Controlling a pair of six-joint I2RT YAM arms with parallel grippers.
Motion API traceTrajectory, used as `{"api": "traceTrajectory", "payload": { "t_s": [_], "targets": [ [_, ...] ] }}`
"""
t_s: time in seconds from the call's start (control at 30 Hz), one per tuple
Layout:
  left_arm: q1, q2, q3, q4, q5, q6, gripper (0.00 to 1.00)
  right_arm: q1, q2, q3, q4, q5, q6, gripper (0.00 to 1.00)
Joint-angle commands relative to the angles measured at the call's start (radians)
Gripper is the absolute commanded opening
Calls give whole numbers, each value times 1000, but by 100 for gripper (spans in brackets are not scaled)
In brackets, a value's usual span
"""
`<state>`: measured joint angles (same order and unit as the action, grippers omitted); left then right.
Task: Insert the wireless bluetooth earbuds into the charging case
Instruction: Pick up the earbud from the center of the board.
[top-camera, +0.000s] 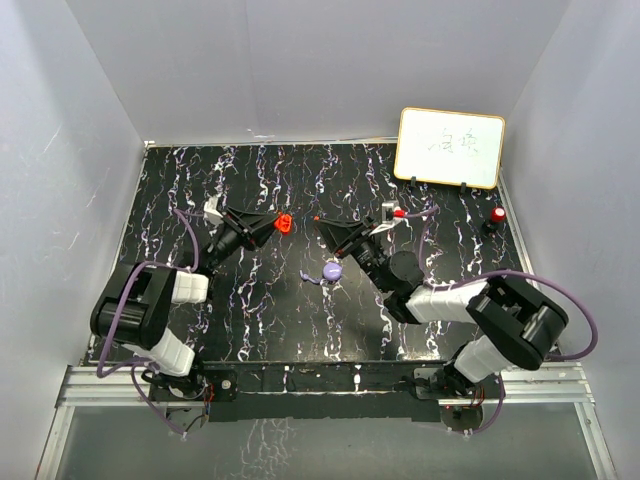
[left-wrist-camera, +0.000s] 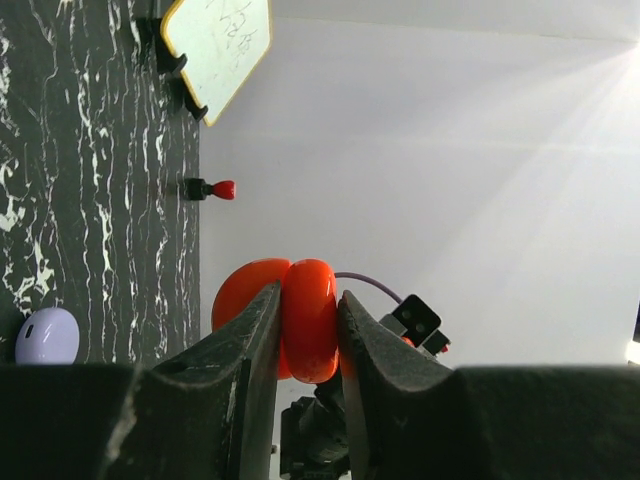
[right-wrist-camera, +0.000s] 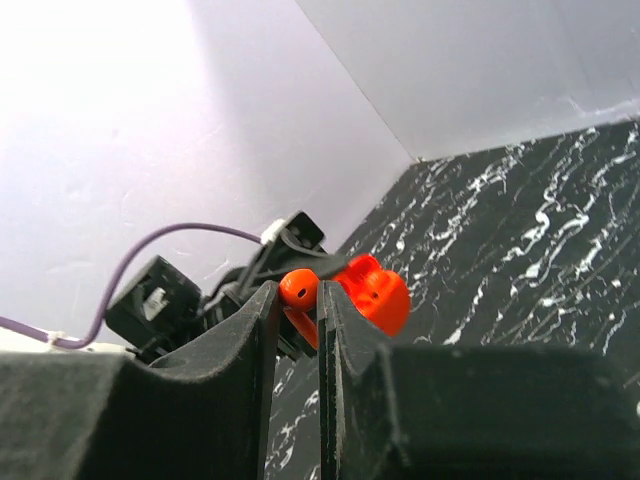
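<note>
My left gripper (top-camera: 272, 224) is shut on the red round charging case (top-camera: 285, 223) and holds it above the table. In the left wrist view the case (left-wrist-camera: 310, 320) sits pinched between the fingers, its two halves showing side by side. My right gripper (top-camera: 320, 221) is shut on the tiny red earbud (right-wrist-camera: 300, 288), a short way right of the case. In the right wrist view the red case (right-wrist-camera: 378, 297) lies just beyond the fingertips. A purple round case (top-camera: 333, 270) lies on the table between the arms and also shows in the left wrist view (left-wrist-camera: 47, 335). The purple earbud lies just left of the purple case.
A small whiteboard (top-camera: 450, 147) stands at the back right of the black marbled table (top-camera: 250, 320). A black post with a red top (top-camera: 497, 216) stands near the right edge. White walls enclose the table on three sides.
</note>
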<state>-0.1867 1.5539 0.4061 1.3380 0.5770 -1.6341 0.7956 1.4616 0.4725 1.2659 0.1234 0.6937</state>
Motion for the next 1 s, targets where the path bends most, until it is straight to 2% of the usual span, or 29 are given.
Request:
{"api": "traceTrajectory", "payload": {
  "t_s": [0.0,0.33,0.97],
  "targets": [
    [-32,51,33,192,-35,-83,0,-7,57,-19,264,-28,-58,4],
    [-88,75,63,184,-37,-89,0,-11,196,-6,464,-83,-49,1],
    [-155,43,39,135,-55,-60,0,-15,250,7,548,-44,-66,0]
  ]
}}
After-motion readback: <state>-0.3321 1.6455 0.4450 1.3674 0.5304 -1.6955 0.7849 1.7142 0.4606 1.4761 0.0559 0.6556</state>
